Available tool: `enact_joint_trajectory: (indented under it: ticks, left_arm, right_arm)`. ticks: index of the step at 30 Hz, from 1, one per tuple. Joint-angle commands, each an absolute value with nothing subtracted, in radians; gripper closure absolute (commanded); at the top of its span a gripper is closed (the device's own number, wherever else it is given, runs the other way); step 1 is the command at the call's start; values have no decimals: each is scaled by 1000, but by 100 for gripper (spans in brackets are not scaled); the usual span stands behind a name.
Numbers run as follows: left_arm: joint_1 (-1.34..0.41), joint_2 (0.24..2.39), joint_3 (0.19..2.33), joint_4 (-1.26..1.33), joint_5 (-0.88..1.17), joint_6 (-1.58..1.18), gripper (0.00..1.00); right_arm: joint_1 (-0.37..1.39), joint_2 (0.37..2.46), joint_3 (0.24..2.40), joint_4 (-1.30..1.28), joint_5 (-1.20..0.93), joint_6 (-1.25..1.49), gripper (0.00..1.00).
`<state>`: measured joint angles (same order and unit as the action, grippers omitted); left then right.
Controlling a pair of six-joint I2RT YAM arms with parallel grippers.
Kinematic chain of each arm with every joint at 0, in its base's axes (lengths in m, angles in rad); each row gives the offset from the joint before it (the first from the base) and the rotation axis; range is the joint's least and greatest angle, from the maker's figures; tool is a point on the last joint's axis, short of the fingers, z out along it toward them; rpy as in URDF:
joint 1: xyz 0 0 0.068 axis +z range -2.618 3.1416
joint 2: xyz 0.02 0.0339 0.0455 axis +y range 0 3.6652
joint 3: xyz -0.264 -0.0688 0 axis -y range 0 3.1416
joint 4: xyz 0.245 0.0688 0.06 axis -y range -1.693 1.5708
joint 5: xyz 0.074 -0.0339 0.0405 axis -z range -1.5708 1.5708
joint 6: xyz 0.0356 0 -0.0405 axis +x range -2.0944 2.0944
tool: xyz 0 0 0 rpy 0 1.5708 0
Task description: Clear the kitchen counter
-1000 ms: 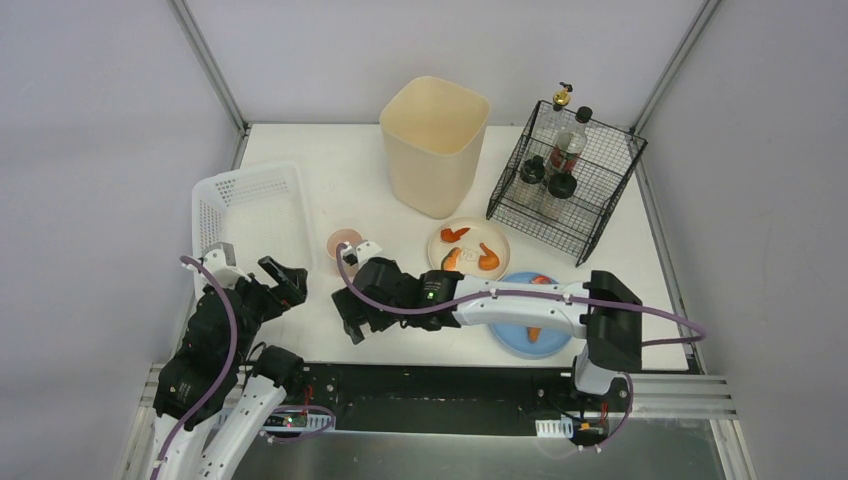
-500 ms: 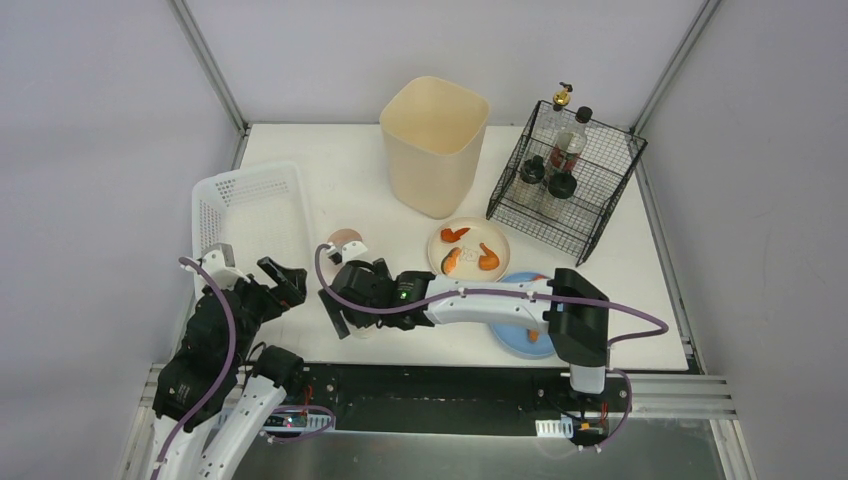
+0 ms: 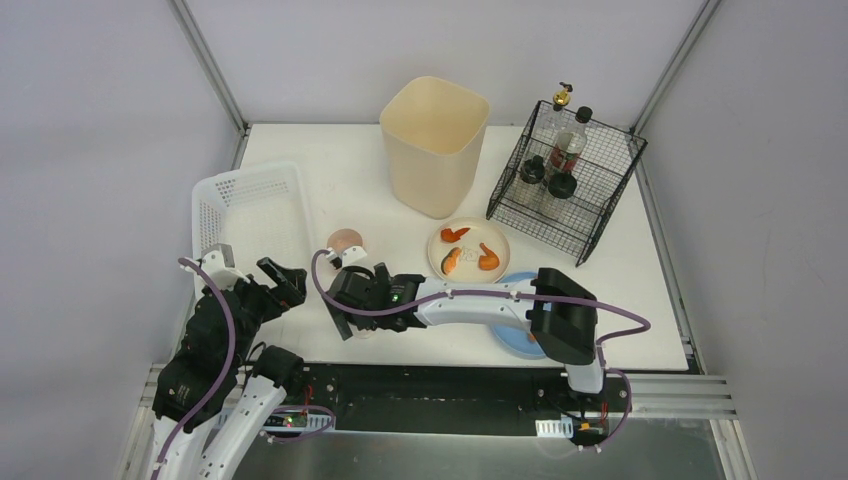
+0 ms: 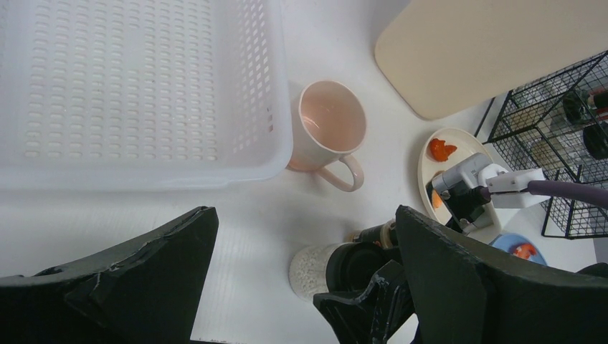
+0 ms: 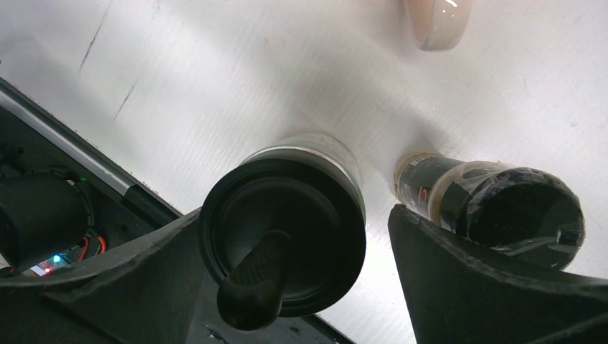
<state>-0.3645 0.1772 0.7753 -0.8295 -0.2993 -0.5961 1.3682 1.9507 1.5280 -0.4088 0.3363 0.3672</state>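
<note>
Right end effector (image 5: 294, 215) is straddling the grinder (image 5: 283, 240).
Its fingers are standing apart around the upright grinder on the table's (image 3: 340, 170) near-left part; the left end effector (image 4: 305, 213) is hovering, spread wide, near the basket (image 4: 143, 86).

At nine o'clock, white perforated basket (image 3: 250, 215). Just beside its near right corner, pink mug (image 4: 328, 129), upright. At six o'clock from the mug, black-lidded jar (image 5: 283, 236) and small dark bottle (image 5: 495, 204), both upright, side by side, near but apart. At twelve o'clock, tall cream bin (image 3: 430, 175). At two o'clock, black wire rack (image 3: 600, 185) holding bottles (image 3: 566, 150). Near centre, cream plate (image 3: 470, 228) with orange pieces (image 3: 488, 257). At five o'clock from it, blue plate (image 3: 512, 340), partly hidden.
</note>
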Motion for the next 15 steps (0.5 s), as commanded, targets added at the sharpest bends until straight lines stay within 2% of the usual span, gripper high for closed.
enact_joint_trajectory:
  ticks: [1,8,15]
  left_arm:
    - [-356,170,782,-829,-314,-617,0]
    - [-356,176,780,-829,-313,-616,0]
    - [-356,185,781,-829,-307,-617,0]
  right_arm:
    - [1364,1959,1575,-408,353,385,8]
    - [1367,1960,1569,-402,331,384,20]
    - [1380,1931,1531,-355,313,357,39]
